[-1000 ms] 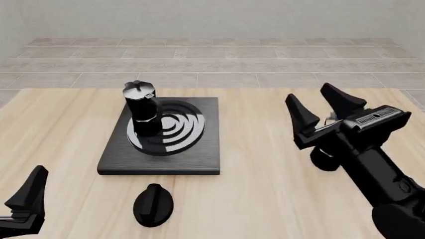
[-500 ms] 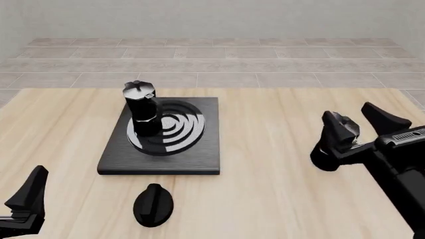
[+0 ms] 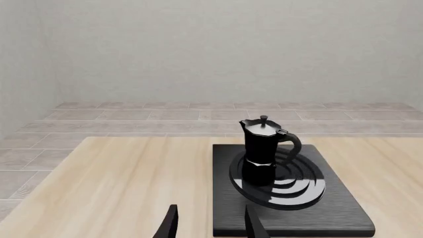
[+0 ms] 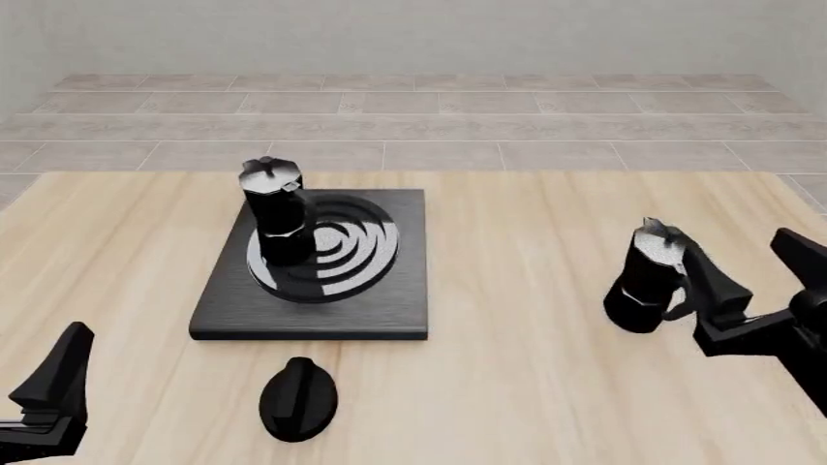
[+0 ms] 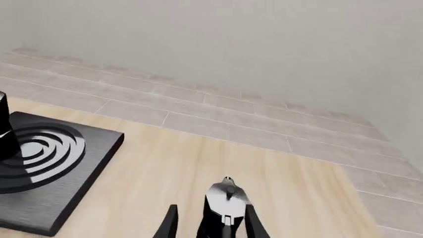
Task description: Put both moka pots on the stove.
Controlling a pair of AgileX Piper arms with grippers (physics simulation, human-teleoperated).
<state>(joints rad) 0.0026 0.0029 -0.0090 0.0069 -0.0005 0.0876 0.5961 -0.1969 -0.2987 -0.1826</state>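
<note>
One moka pot (image 4: 274,208) stands upright on the left part of the stove (image 4: 387,310), over the burner rings; the left wrist view shows this moka pot (image 3: 263,151) on the stove (image 3: 343,208) too. The other moka pot (image 4: 646,276) stands on the bare table at the right. My right gripper (image 4: 756,271) is open just right of it, low near the table. In the right wrist view this moka pot (image 5: 225,206) sits just ahead, in line with the gap between the fingers (image 5: 170,225). My left gripper (image 3: 210,225) is open and holds nothing, at the table's front left.
A small black oval knob (image 4: 298,397) lies on the table in front of the stove. One left fingertip (image 4: 58,373) shows at the bottom left corner. The wooden table ends at a tiled floor behind.
My right gripper has dropped and moved right, from in front of the right moka pot to beside it, uncovering the pot. The left gripper and both pots have not moved.
</note>
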